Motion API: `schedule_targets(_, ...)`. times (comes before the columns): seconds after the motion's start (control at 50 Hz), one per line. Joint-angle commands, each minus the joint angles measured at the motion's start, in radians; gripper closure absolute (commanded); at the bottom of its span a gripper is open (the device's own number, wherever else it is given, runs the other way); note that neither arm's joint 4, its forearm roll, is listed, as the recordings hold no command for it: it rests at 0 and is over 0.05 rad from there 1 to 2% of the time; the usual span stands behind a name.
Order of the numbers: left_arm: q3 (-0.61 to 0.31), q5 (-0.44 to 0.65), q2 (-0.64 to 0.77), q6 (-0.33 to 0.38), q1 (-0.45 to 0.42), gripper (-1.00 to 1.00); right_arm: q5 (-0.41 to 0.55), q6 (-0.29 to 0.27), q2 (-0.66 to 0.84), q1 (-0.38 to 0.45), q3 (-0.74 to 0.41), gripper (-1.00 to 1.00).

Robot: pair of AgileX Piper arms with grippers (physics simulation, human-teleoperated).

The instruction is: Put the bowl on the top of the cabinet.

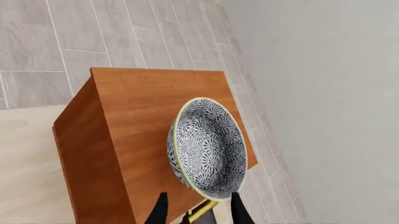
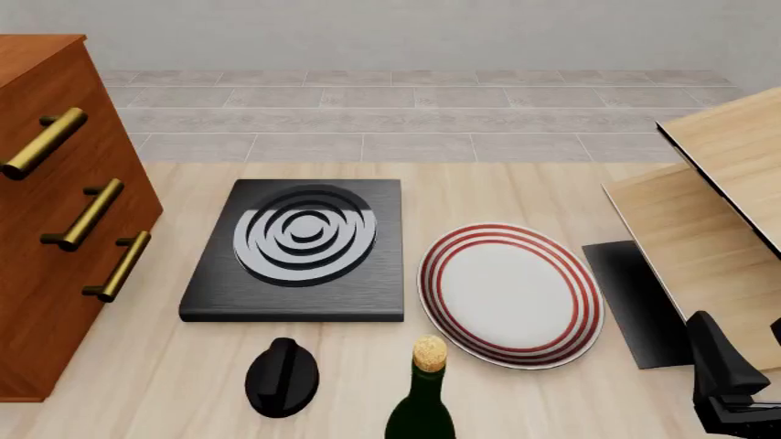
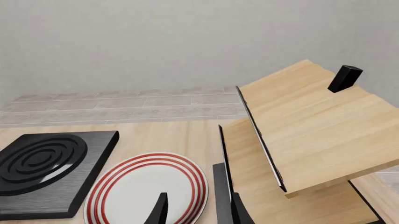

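Two grippers are on record. Left gripper [image 1: 198, 211]: in its wrist view both dark fingertips [image 1: 160, 210] show with a clear gap between them, jaws apart and clamped on nothing; the bowl's rim lies just ahead of the tips, and whether the far tip touches it cannot be told. Right gripper [image 3: 196, 210]: fingers spread apart, holding nothing, poised to the right of the plate [image 3: 146, 189]; in the front view only part of the right arm [image 2: 722, 370] appears, at 4 o'clock.

The bowl [image 1: 208, 148] sits on the top of the cabinet [image 1: 146, 100], close to one edge of that top. Its mouth faces up away from the wood, blue-and-white pattern and pale yellowish rim exposed. It is round, so no long axis applies. The bowl is out of the front view's frame; there the cabinet [image 2: 49, 219] stands at 9 o'clock, three brass handles [image 2: 83, 215] showing.

Surface: pale wood table [image 2: 513, 187]. At centre, a black hob [image 2: 299, 251]; the red-ringed plate just beside it toward 4 o'clock. A black knob-like item [image 2: 282, 375] and a bottle [image 2: 423, 402] stand at 6 o'clock. A light-wood structure [image 2: 720, 215] occupies 3 o'clock. Beyond: grey tiled floor [image 2: 403, 114] and plain wall [image 2: 403, 32]
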Motion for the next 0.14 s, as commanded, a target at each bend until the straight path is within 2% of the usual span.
schedule_targets(0.02,0.03,0.007,-0.092,-0.018,-0.035,-1.0,0.0,0.0,0.0,0.0,0.0,-1.0)
schedule_targets(0.14,0.043,0.016,-0.147,-0.031,-0.057,-1.0,0.0,0.0,0.0,0.0,0.0,-1.0)
